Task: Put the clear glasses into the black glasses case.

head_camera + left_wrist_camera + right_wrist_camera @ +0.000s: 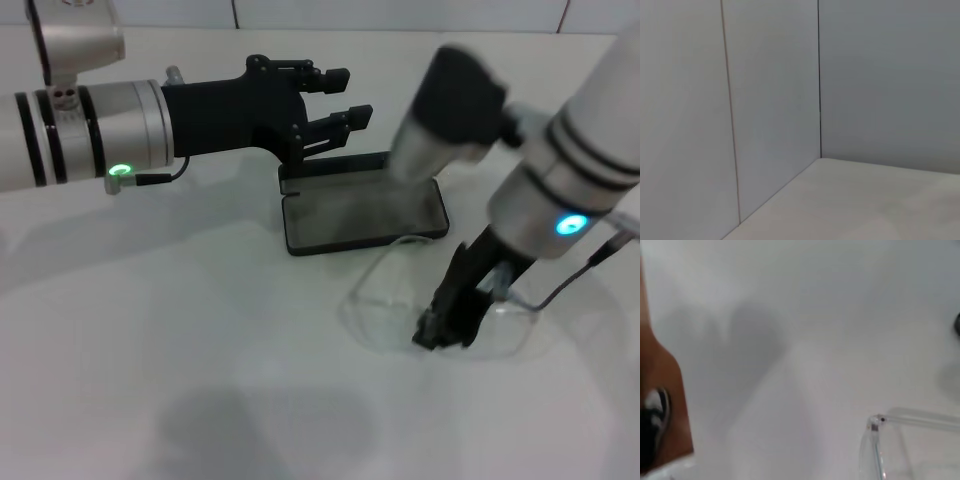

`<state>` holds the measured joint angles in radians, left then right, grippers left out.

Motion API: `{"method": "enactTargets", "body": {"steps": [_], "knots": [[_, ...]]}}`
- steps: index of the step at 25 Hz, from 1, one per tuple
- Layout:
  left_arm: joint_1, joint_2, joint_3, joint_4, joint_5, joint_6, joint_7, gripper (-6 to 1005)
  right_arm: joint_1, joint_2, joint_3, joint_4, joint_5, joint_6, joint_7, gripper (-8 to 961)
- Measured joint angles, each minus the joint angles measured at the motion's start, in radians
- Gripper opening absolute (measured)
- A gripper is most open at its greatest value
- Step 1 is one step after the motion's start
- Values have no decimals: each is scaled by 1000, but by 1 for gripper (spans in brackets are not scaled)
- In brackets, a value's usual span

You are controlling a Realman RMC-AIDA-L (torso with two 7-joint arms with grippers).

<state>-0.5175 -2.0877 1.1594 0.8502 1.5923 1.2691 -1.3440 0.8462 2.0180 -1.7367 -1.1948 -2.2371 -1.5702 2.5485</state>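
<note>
My right gripper [445, 325] is down on the transparent, colourless plastic wraparound glasses [400, 295], which lie on the white table [200, 380] just near-right of the open black hard clamshell glasses case [365, 215]. Its fingertips sit at the glasses' front, about at the centre; whether they are clamped on the plastic or only touching it, I cannot tell. My left gripper [340, 95] hangs above the table just far-left of the case, fingers spread, holding nothing.

Step in hand, as I judge it: get a firm pinch on the glasses. Best to grip near the bridge so the frame does not swing, lift straight up, then carry far-left over the grey-lined tray. Clear plastic is slippery, so go slow and keep it level.

Glasses' long axis runs roughly left-right, roughly in line with the case's long side. In the right wrist view a hinge [875, 422] shows with one thin arm running off from it, so that arm looks at least partly unfolded. Might need folding to fit the case.
</note>
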Motion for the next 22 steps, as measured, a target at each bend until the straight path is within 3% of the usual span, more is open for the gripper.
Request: {"method": "enactTargets", "body": {"steps": [7, 12, 16, 22], "knots": [[21, 5, -7, 0, -79, 103, -6, 469, -188, 1, 326, -73, 72, -85, -310, 126], [33, 8, -8, -21, -142, 228, 0, 469, -358, 3, 456, -54, 301, -86, -707, 126], [34, 12, -52, -65, -175, 310, 7, 469, -442, 4, 483, 10, 468, -86, -991, 126], [-5, 16, -112, -157, -184, 430, 36, 470, -464, 3, 485, 176, 622, -87, -1254, 126]]}}
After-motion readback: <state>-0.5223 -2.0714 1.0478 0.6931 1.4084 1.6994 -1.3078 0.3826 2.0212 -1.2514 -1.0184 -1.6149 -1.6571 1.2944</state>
